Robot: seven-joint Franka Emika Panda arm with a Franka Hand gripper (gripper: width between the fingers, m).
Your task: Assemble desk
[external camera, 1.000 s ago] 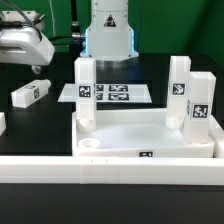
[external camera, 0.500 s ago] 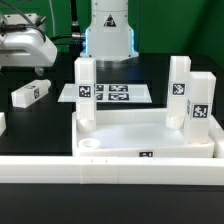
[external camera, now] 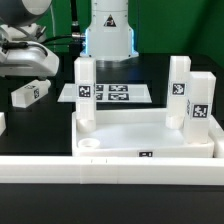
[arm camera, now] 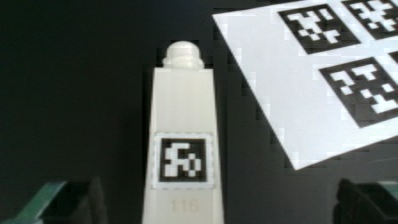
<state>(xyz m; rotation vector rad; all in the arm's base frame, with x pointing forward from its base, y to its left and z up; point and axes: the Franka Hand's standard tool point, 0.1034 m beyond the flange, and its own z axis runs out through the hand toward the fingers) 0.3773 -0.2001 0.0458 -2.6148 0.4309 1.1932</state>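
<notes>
Claw point(arm camera: 199, 200) open above loose leg block point(arm camera: 185, 130), 3 legs point(external camera: 85, 88) upright in tabletop point(external camera: 140, 128)

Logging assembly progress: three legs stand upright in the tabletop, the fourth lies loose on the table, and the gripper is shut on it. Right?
Not quite. The gripper is open above the fourth leg, not shut on it, as the wrist view shows. The other three legs do stand upright in the tabletop.

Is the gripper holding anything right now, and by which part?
Nothing is held. The gripper is open, its fingers on either side of the loose leg block without touching it.
</notes>
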